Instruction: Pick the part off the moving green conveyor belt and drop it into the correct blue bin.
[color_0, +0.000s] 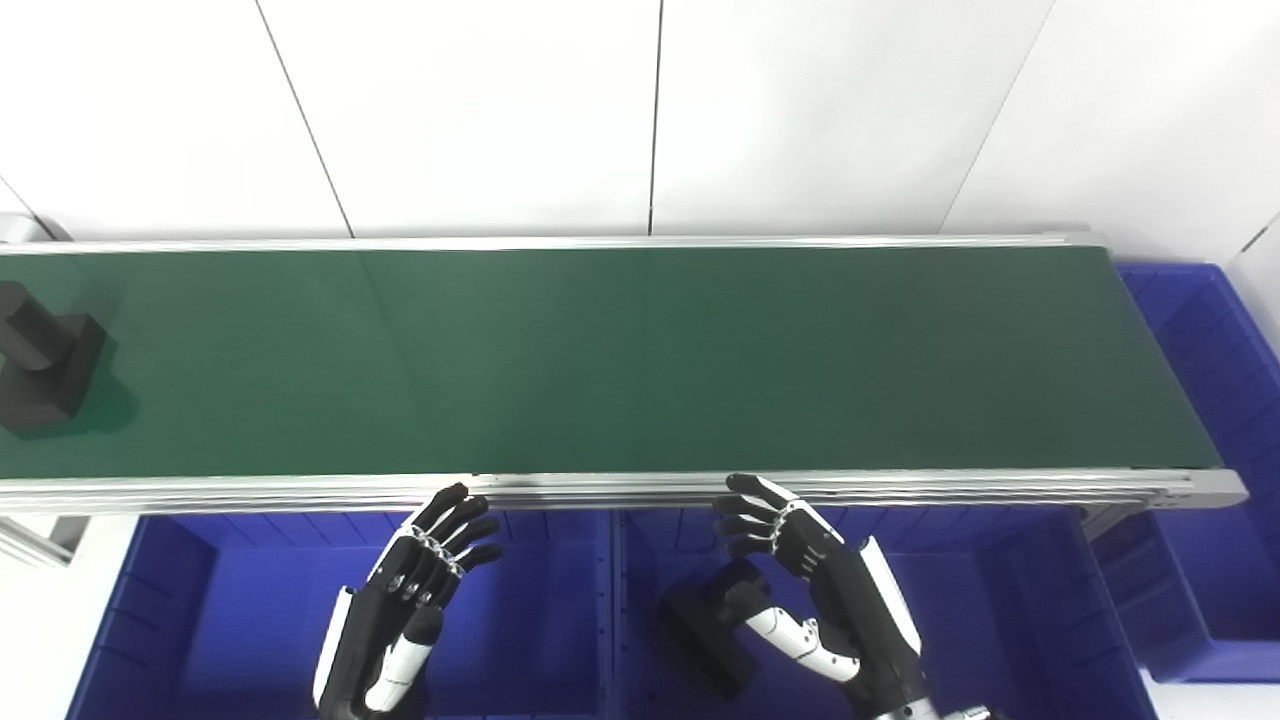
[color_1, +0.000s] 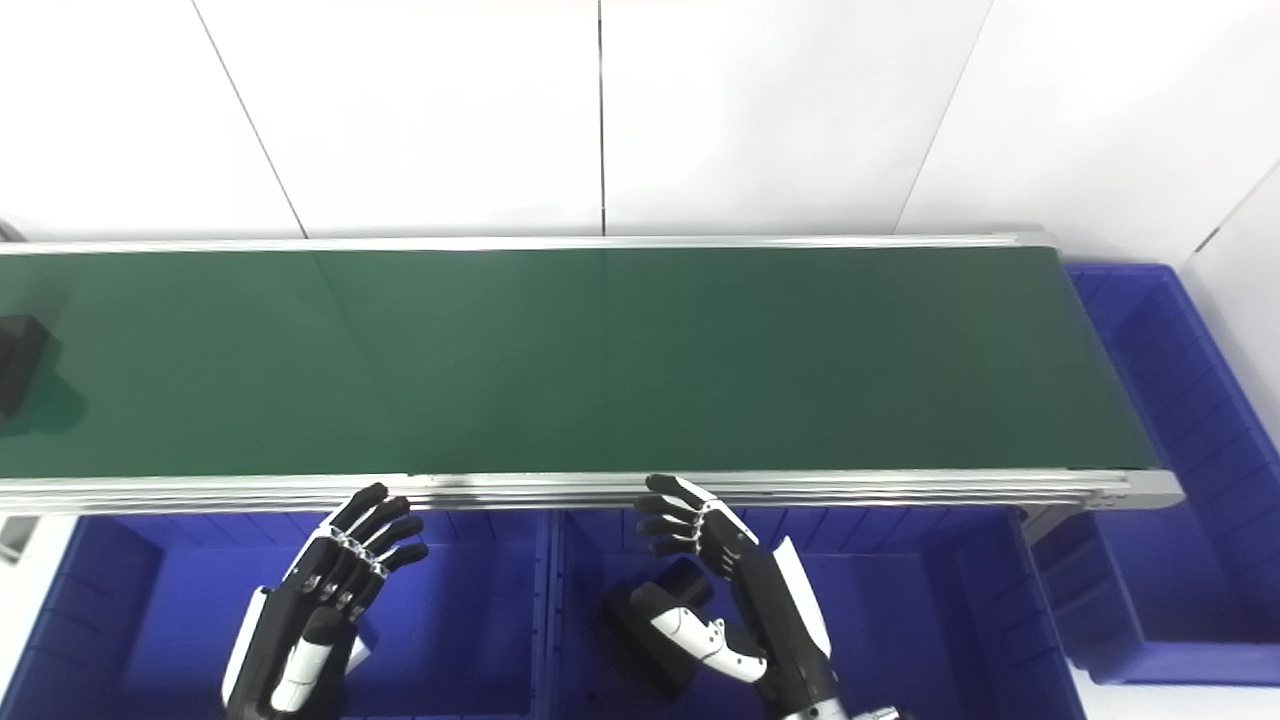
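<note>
Part (color_0: 45, 365) sits at the far left end of the green conveyor belt (color_0: 640, 360), a dark block with a cylindrical stub, half cut off by the frame edge in the right eye view. Well apart from both hands.

Left hand (color_0: 415, 590) hovers over the left blue bin (color_0: 170, 600), just below the belt's near rail (color_0: 600, 490), fingers (color_0: 470, 510) apart, holding nothing. Right hand (color_0: 830, 590) hovers over the middle blue bin (color_0: 1000, 600), fingers apart too, thumb out, empty. A dark part (color_0: 705, 630) already lies in that middle bin, beside the right thumb; can't tell if they touch. A third blue bin (color_0: 1200, 330) sits past the belt's right end.

My read: waiting for the part to travel into reach. Nothing grasped yet.

Risks from here:
- Timing. If the belt carries the part rightward, closing late means the fingers shut behind it and it runs off the end into the far bin.
- Shape. Stub plus block gives an uneven grip; pinching the round stub could let it roll or tip.
- Rail. Both hands sit close under the near rail, so a reach that doesn't lift first could clip it.
- Wrong bin. Can't tell from here which bin matches this part.
- Right hand is near the binned part; a sloppy lift could snag it.
</note>
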